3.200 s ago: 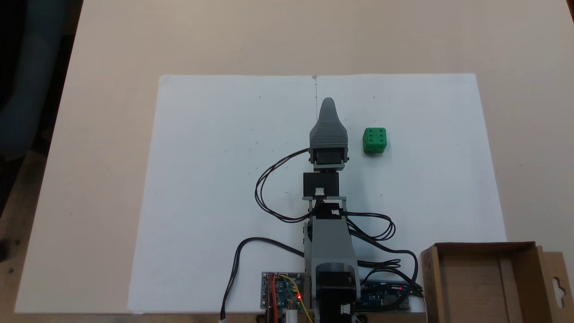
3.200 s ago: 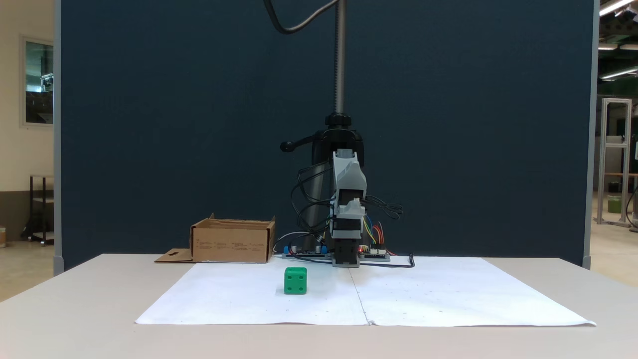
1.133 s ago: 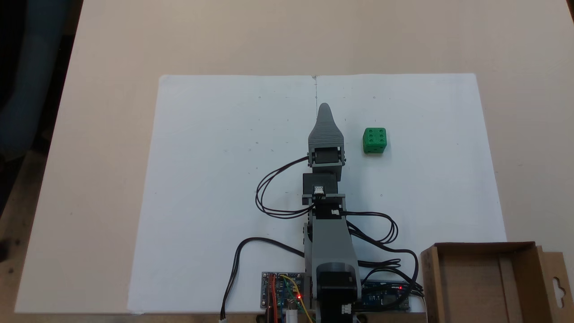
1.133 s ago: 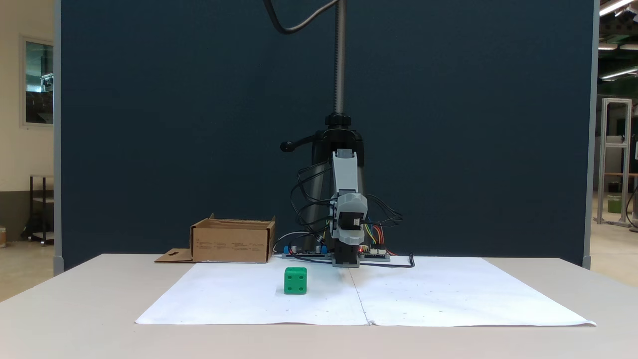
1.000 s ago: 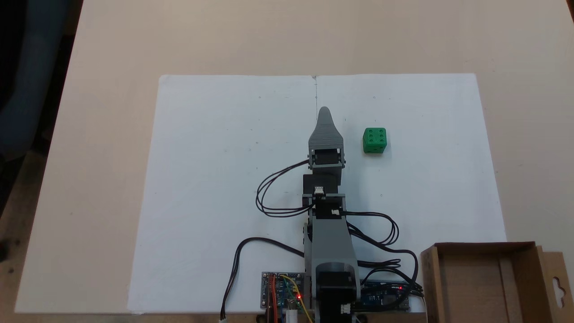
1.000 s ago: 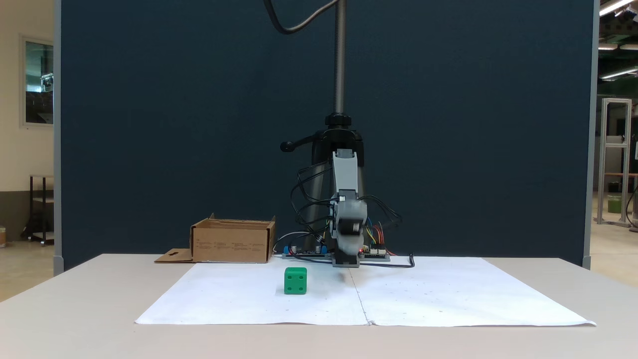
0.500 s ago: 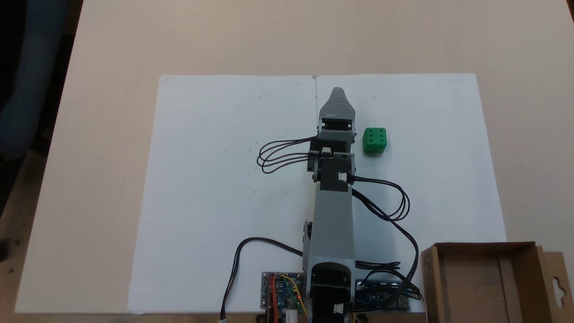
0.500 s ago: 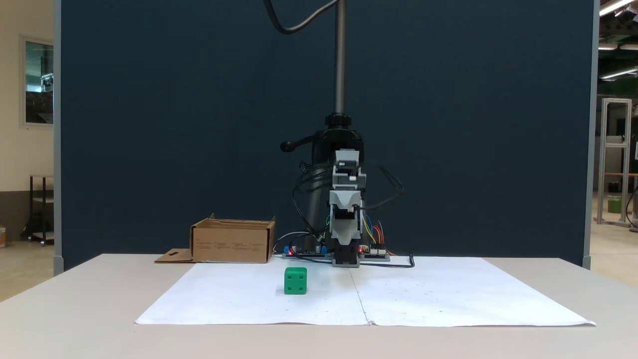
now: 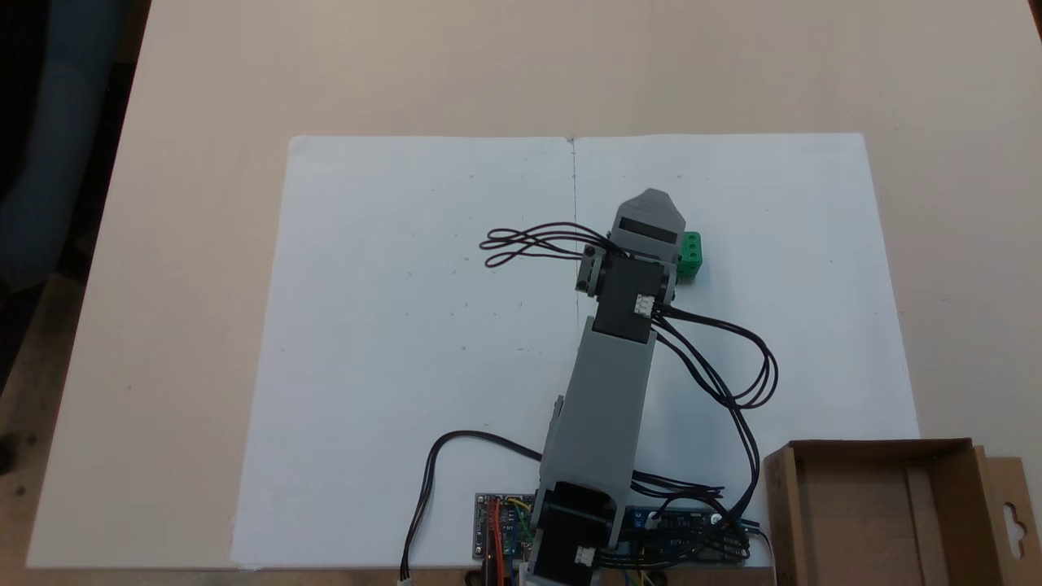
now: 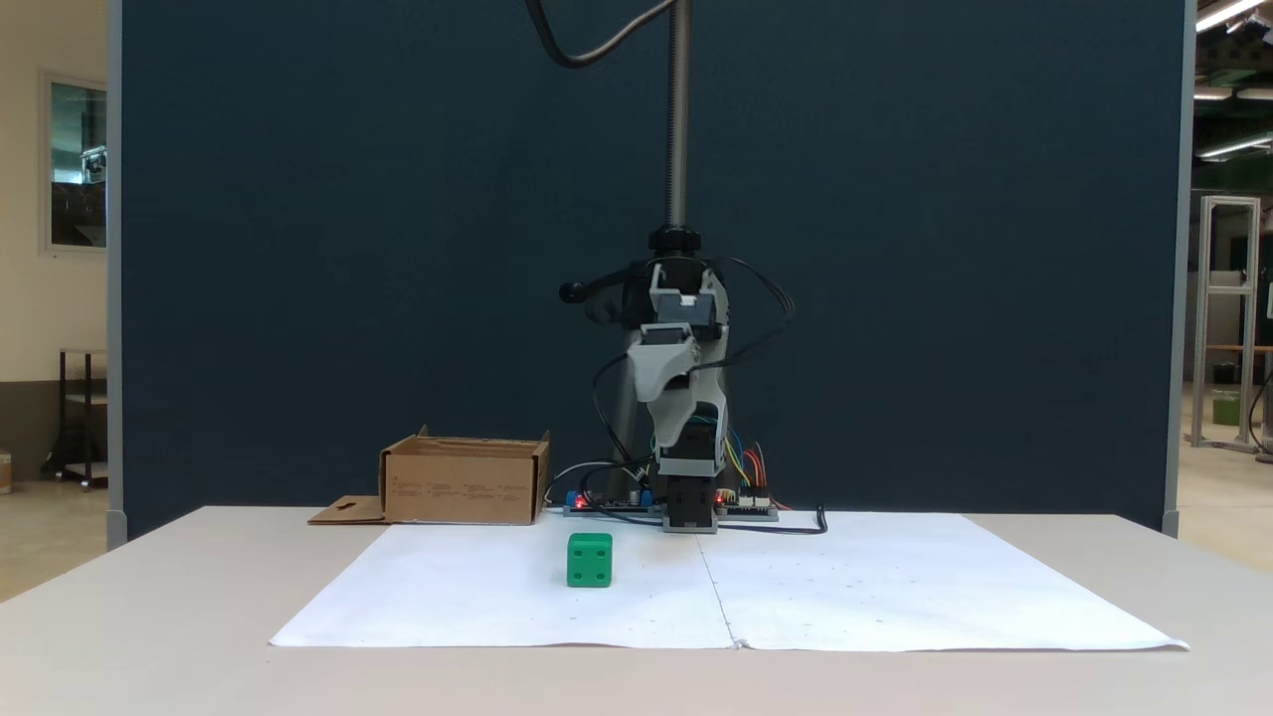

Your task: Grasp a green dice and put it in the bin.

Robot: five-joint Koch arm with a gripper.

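The tool (image 10: 664, 398) hung raised at frame centre, touching nothing; whether it was parted could not be told. The green dice (image 10: 590, 560) sat on the white paper (image 10: 895, 597) below, toward lower left.

The arm's wrist hides much of the green dice (image 9: 691, 253); the bin (image 9: 887, 521) is cut off below.

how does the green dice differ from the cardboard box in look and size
The small bright green plastic dice is a solid cube with round pips; the brown cardboard box is a far larger open-topped rectangle with a flap. The dice sits on the white paper sheet; the box stands beside it on the table. Both rest untouched.
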